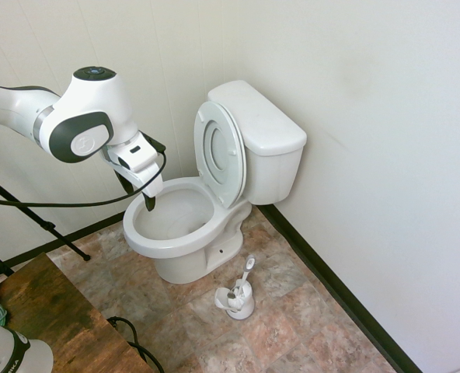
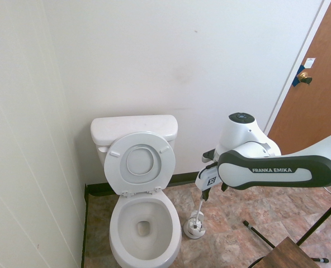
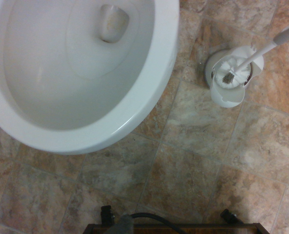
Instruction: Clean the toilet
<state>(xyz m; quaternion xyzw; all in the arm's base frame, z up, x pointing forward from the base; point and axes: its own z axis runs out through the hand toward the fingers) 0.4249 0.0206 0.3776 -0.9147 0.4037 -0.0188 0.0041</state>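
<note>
Where the wrist view ends, the toilet (image 3: 100, 134) is cropped.

The dark panel (image 2: 277, 170) along my white arm (image 2: 327, 159) carries the brand FRANKA EMIKA in pale capitals. On my white base (image 1: 16, 350), by the wooden worktop (image 1: 59, 315), I can read only the end of a word, "IKA", in pale letters. A small black-and-white label (image 2: 212, 181) sits on my hand (image 2: 214, 192), and a white card (image 2: 310, 63) on the brown door (image 2: 319, 100); both are too small to read.
</note>
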